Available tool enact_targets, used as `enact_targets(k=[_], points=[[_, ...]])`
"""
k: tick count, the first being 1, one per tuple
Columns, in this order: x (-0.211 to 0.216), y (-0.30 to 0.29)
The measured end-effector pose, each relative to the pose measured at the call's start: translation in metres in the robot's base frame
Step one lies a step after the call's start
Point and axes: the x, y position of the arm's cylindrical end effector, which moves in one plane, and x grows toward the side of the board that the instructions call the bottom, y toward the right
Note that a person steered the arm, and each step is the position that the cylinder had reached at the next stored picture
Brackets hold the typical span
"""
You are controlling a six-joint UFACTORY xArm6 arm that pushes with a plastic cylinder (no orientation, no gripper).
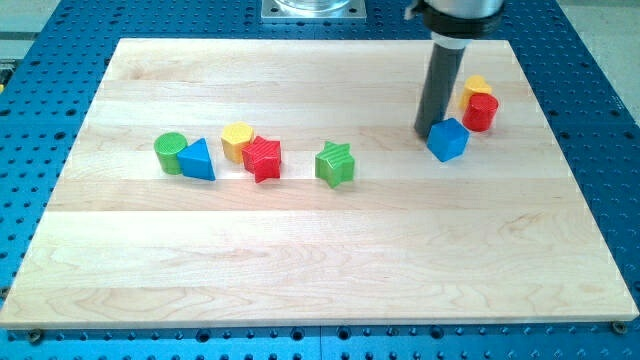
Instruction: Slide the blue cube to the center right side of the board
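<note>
The blue cube (448,139) sits on the wooden board (320,260) at the view's upper right. My tip (429,131) rests on the board right at the cube's upper-left side, touching or nearly touching it. The dark rod rises from there toward the view's top. A red cylinder (481,112) and a yellow block (475,89) stand just to the upper right of the cube, a small gap away.
A green cylinder (171,152) and a blue triangular block (198,160) stand at the left. A yellow block (237,141) and a red star (263,158) touch near the middle left. A green star (335,164) stands at the centre. A blue perforated table (60,100) surrounds the board.
</note>
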Motion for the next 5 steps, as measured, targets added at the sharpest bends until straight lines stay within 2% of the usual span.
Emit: enact_targets(k=[1,3,4,5], points=[[0.000,0.015],[0.004,-0.051],[0.029,-0.062],[0.042,-0.034]])
